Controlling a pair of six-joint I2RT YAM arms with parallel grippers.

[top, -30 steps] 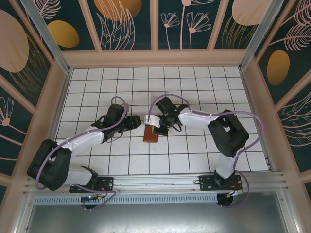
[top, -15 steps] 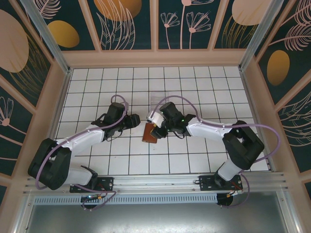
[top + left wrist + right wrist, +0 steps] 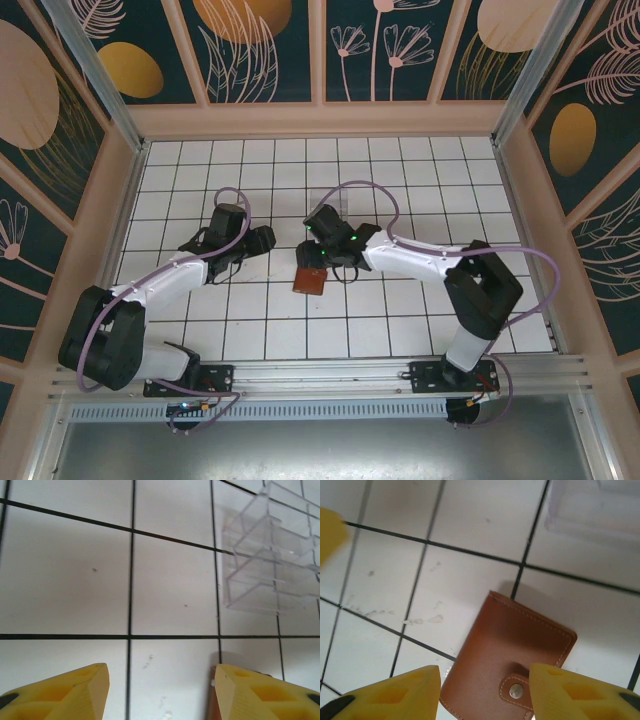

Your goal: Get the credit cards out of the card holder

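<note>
**Both tools open and empty; the wallet lies shut on the desk.**

The wallet [image 3: 512, 665] lies flat on the desk [image 3: 400, 320] near the middle, its tab [image 3: 516, 690] snapped down, so the cards are out of sight, presumably inside. The right tool [image 3: 485, 675] hovers just over it with its jaws about half open and nothing in them. The left tool [image 3: 160, 690] sits just to the wallet's left, about as wide and also empty. The main risk, as I judge it, is the snap. With nothing bracing the wallet, a pull on the tab may drag or flip the whole wallet across the smooth desk, perhaps into the clear stand [image 3: 270, 565] just beyond. A pinch across the closed cover would only press it shut. If it pops open suddenly, cards could scatter.
</note>
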